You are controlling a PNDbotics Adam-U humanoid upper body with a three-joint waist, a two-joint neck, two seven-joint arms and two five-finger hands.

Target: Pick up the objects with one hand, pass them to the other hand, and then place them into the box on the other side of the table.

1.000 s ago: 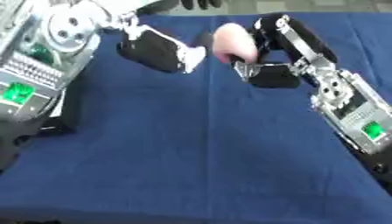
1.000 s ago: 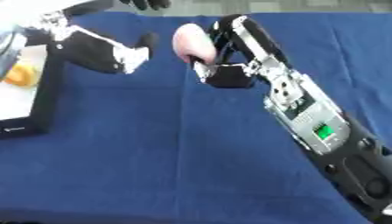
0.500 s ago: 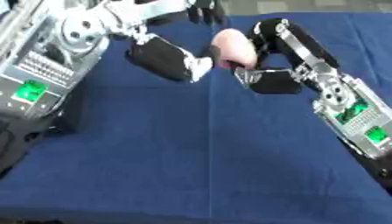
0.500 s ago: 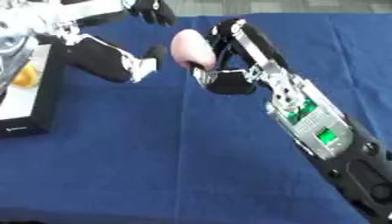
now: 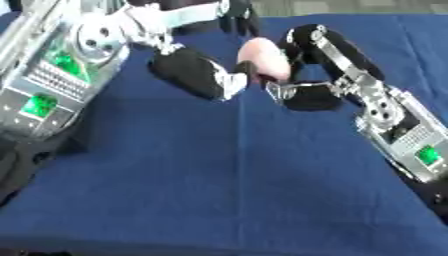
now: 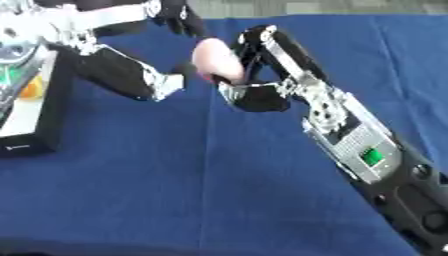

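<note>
A pale pink rounded object hangs above the blue table, and my right hand is shut on it, fingers curled over its right side. From the left comes my left hand, palm turned to the object. Its thumb edge reaches the object's left side, while its dark fingers stretch up behind, open and not closed round it. At the left edge of the right eye view stands the box, black-walled, with something orange inside.
Blue cloth covers the table down to the near edge. My left forearm fills the upper left and my right forearm runs off to the lower right.
My left hand has moved right, closing the gap until it meets the pink object. The right hand has kept hold of the object; both have moved a little lower in the view.
</note>
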